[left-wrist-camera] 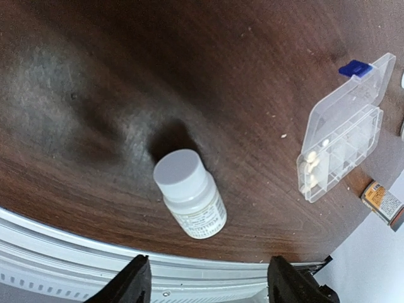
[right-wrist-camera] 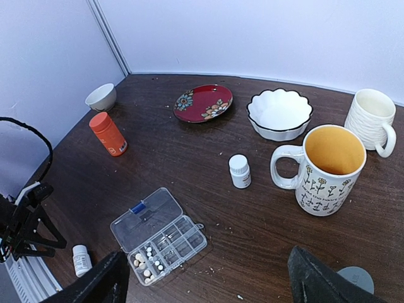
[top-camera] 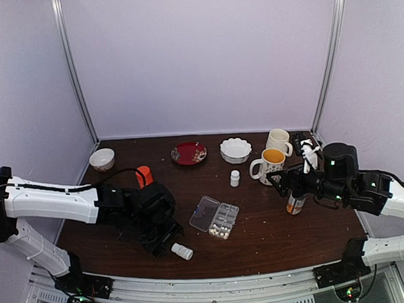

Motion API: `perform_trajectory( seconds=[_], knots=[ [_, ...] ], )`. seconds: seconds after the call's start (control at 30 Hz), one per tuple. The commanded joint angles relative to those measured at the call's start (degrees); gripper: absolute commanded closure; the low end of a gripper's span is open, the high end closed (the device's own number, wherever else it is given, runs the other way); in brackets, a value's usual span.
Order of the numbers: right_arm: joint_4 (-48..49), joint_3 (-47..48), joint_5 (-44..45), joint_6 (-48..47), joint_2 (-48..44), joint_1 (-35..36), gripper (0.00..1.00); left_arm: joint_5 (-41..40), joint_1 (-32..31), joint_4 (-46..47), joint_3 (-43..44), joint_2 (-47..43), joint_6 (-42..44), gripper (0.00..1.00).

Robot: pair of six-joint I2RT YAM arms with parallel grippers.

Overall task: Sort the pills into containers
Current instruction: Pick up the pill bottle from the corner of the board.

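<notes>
The clear pill box (top-camera: pixel 215 217) lies open mid-table with its lid flat to the left. Its containers (right-wrist-camera: pixel 180 235) sit in two rows, and several tiny cream pills (right-wrist-camera: pixel 145 262) fill the cells at one end. The box (left-wrist-camera: pixel 341 145) and pills (left-wrist-camera: pixel 310 170) also show at the right of the left wrist view. My left gripper (left-wrist-camera: pixel 211 284) is open and low over the table's near edge. A white bottle (left-wrist-camera: pixel 189 192) lies on its side just ahead of the fingertips, untouched. My right gripper (right-wrist-camera: pixel 214 287) is open and empty, hovering well above the table to the right of the box.
An upright white bottle (right-wrist-camera: pixel 240 172) and an orange bottle (right-wrist-camera: pixel 107 134) stand behind the box. A flowered mug (right-wrist-camera: pixel 328 167), white mug (right-wrist-camera: pixel 372 120), scalloped bowl (right-wrist-camera: pixel 279 113), red plate (right-wrist-camera: pixel 203 102) and small bowl (right-wrist-camera: pixel 101 96) line the back. An amber bottle (top-camera: pixel 296 203) stands under my right arm.
</notes>
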Motion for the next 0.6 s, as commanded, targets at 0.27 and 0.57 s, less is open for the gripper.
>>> perform_trajectory(
  seconds=[0.27,0.57],
  knots=[
    [1.4,-0.2,-1.9,-1.2,-1.2,-0.2,0.1,0.1,-2.7,10.9,-3.6,5.7,-20.7,0.36],
    [2.5,-1.3,-4.7,-0.5,-2.8,-0.2,0.1,-4.6,-2.7,15.9,-4.0,9.4,-25.4,0.38]
  ],
)
